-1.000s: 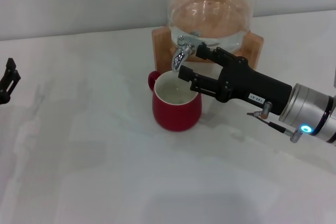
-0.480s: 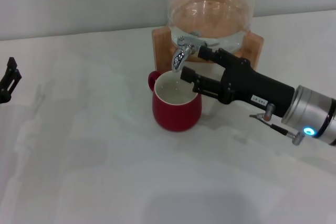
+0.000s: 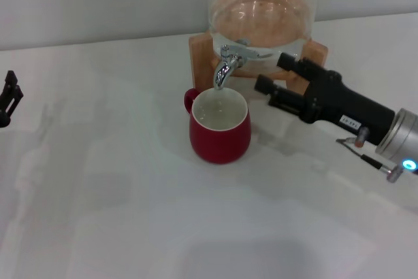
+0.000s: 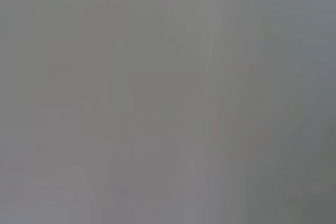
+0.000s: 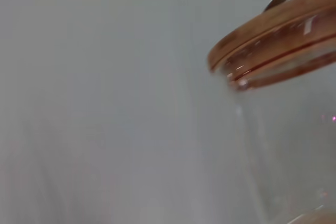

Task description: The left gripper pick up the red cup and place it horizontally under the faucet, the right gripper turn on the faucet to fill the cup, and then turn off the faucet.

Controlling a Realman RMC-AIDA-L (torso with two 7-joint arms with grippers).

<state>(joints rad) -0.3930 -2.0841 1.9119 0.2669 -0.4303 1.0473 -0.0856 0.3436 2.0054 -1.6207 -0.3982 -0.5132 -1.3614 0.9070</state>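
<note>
one squat glossy red cup (image 3: 220, 133) sits under the chrome faucet (image 3: 226, 63); right claw (image 3: 274, 73) released beside it.

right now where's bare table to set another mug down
The table is bare in front of the red cup and across to the left tool at the left edge. It is crowded behind the cup: faucet, wooden stand, and the open right tool beside it.

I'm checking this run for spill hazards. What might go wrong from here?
The right claw, open, sits close beside the faucet and the red cup; a stray swing may knock either. The cup stands right under the spout, so any drip or bump could slop liquid onto the table. The left claw is parked far off.
</note>
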